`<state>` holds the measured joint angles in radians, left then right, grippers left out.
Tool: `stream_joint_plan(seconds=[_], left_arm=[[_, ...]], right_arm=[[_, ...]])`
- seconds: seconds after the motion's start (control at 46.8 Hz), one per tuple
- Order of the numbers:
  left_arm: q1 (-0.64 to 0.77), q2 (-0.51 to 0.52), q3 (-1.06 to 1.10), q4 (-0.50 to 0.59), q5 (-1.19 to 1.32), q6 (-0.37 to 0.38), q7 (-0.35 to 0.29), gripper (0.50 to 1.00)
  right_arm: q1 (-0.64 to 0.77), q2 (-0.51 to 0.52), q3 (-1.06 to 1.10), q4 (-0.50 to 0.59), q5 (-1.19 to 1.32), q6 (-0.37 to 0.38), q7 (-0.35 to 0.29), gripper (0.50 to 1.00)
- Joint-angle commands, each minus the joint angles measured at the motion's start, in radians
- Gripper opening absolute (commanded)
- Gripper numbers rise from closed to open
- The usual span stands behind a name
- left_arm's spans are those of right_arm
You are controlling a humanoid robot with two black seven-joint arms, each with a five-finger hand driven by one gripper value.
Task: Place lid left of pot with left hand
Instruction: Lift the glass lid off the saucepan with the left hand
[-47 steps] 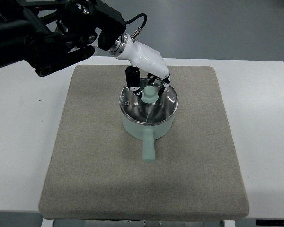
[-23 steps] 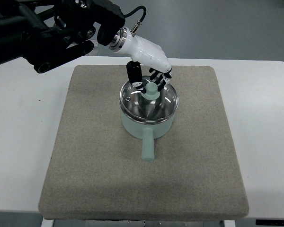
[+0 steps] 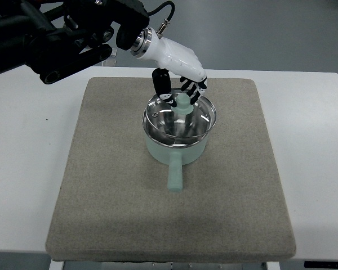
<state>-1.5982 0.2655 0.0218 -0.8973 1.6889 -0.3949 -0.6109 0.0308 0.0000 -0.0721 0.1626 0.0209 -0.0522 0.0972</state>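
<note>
Here's the white desk point(image 3: 22, 169), and laid over most of it a big grey mat point(image 3: 101, 197) running close to the near edge. Sweeping in from the far left corner comes the black arm point(image 3: 50, 39), big and bulky, ending in the white left hand point(image 3: 177, 64) that hangs over the far half of the mat. Under it sits the pale green pot point(image 3: 177, 149), just far of the mat's centre, its handle point(image 3: 175, 175) pointing straight toward the near edge. And on top, the glass lid point(image 3: 180, 118) with its steel rim, tilted, its right side raised clear of the pot's rim, its left side lower. The dark fingers point(image 3: 160, 83) are curled down around the lid's green knob point(image 3: 183, 103), thumb on the left, the others on the right, gripping it.
</note>
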Motion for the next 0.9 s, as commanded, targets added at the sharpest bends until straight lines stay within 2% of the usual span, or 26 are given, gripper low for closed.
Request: stream_joint_plan(seconds=[0.0,0.214,0.406,0.706,0.877], left_arm=[[0.000,0.000,0.000,0.001,0.002,0.001,0.000,0.500],[0.007,0.000,0.000,0.043,0.000,0.001,0.000,0.500],[0.014,0.007,0.001,0.129,-0.002,0.001,0.000,0.500],[0.017,0.129,0.015,0.199,-0.012,-0.004,0.000,0.500],[0.021,0.211,0.017,0.201,-0.020,-0.004,0.000,0.500]], right_arm=[[0.000,0.000,0.000,0.000,-0.001,0.000,-0.001,0.923],[0.000,0.000,0.000,0.000,-0.001,0.000,-0.001,0.924],[0.000,0.000,0.000,0.000,0.001,0.000,-0.001,0.924],[0.000,0.000,0.000,0.000,0.001,0.000,-0.001,0.921],[0.000,0.000,0.000,0.000,0.001,0.000,-0.001,0.923]])
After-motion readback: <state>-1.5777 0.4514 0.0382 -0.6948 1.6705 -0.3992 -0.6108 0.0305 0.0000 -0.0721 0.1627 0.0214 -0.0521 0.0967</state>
